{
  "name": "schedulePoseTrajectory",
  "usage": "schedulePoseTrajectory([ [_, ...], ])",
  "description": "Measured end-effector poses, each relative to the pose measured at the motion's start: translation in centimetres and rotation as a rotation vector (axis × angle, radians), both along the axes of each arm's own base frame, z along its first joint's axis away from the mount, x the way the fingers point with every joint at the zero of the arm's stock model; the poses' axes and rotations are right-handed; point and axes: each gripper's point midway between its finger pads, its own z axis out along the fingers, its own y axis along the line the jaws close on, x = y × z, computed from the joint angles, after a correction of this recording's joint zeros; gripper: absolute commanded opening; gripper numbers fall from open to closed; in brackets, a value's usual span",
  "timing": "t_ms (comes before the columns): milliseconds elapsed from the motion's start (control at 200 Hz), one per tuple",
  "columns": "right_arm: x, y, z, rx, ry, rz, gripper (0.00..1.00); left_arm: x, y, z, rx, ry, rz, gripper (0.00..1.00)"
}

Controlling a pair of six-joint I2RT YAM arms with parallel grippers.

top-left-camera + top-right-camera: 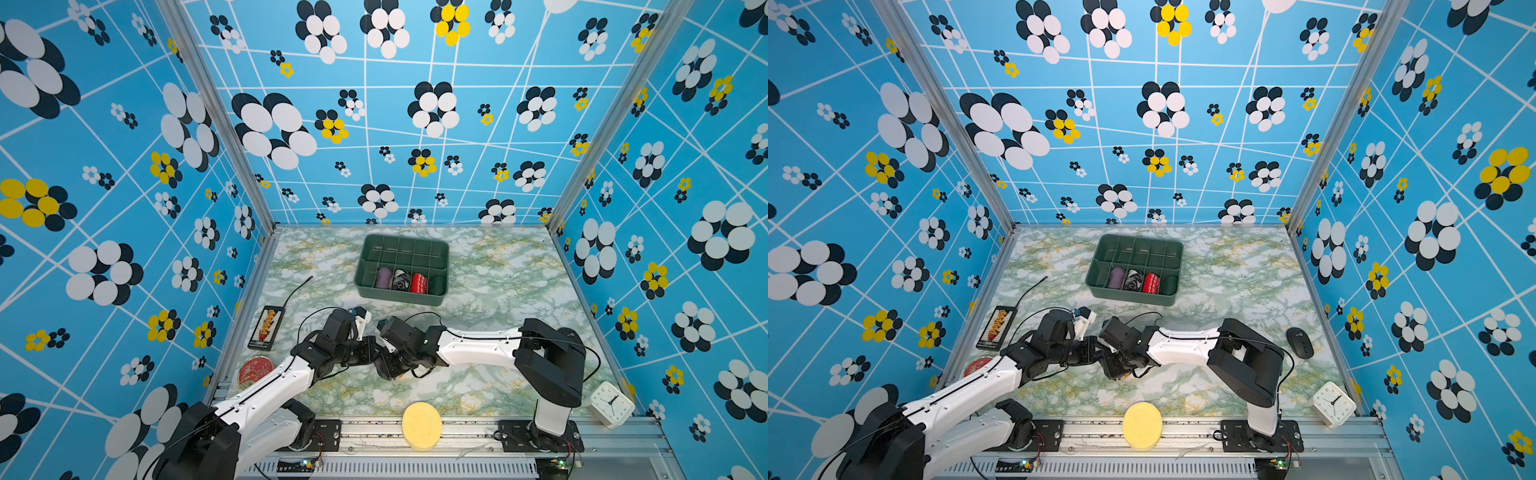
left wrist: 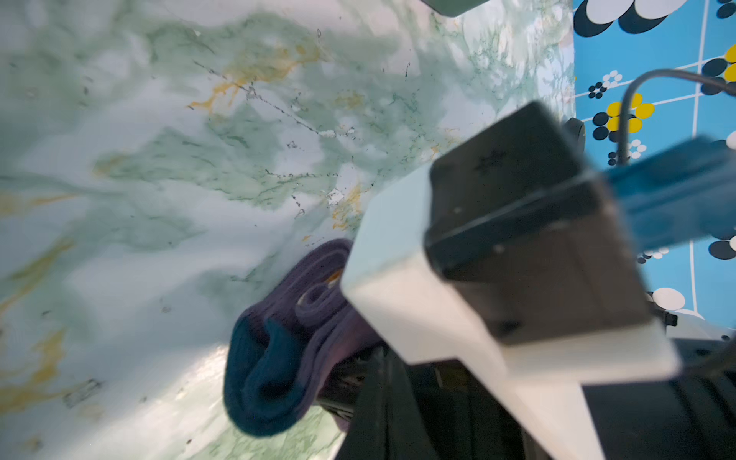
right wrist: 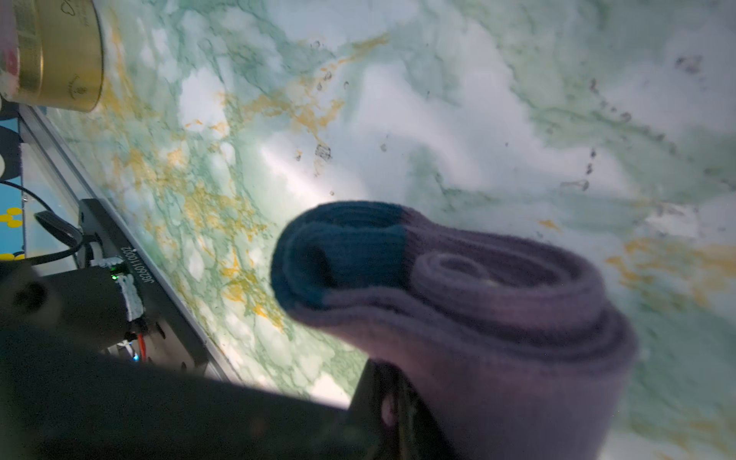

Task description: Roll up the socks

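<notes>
The socks (image 3: pixel 458 302) are a purple ribbed roll with a dark blue end, held just above the marble table (image 1: pixel 478 291). In the left wrist view the socks (image 2: pixel 286 338) show as a coil with the blue end hanging out. Both grippers meet at the table's middle and hide the roll in both top views. My right gripper (image 1: pixel 388 368) (image 3: pixel 382 382) is slightly open at the roll's purple side. My left gripper (image 1: pixel 376 351) (image 2: pixel 370 370) is shut. The right arm's wrist housing (image 2: pixel 498 259) blocks much of the left wrist view.
A green divided bin (image 1: pixel 440 249) at the back holds a purple bundle (image 1: pixel 383 277), a black-and-white one (image 1: pixel 401 279) and a red one (image 1: pixel 418 282). Yellow sponge (image 1: pixel 422 424) at the front edge, white clock (image 1: pixel 611 404) front right, black mouse (image 1: pixel 1300 343) on the right, red tin (image 1: pixel 254 371) and abacus (image 1: pixel 268 327) on the left.
</notes>
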Motion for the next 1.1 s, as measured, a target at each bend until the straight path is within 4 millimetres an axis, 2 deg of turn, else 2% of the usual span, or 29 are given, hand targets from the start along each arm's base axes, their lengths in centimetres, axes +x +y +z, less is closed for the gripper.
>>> schedulePoseTrajectory([
  [160, 0.1, -0.2, 0.1, 0.019, 0.001, -0.013, 0.14, -0.3, -0.1, -1.2, 0.029, 0.036, -0.010, 0.01],
  [400, 0.2, -0.2, 0.2, 0.032, -0.003, -0.014, 0.15, 0.0, 0.0, -2.1, 0.074, 0.022, 0.004, 0.00],
  [635, 0.2, -0.5, 0.5, 0.036, -0.006, -0.018, 0.22, -0.2, -0.2, -3.5, 0.111, 0.048, -0.010, 0.00],
  [1100, 0.1, -1.4, 0.7, 0.040, -0.008, -0.026, 0.27, -0.3, -1.4, -4.6, 0.119, 0.041, -0.059, 0.00],
])
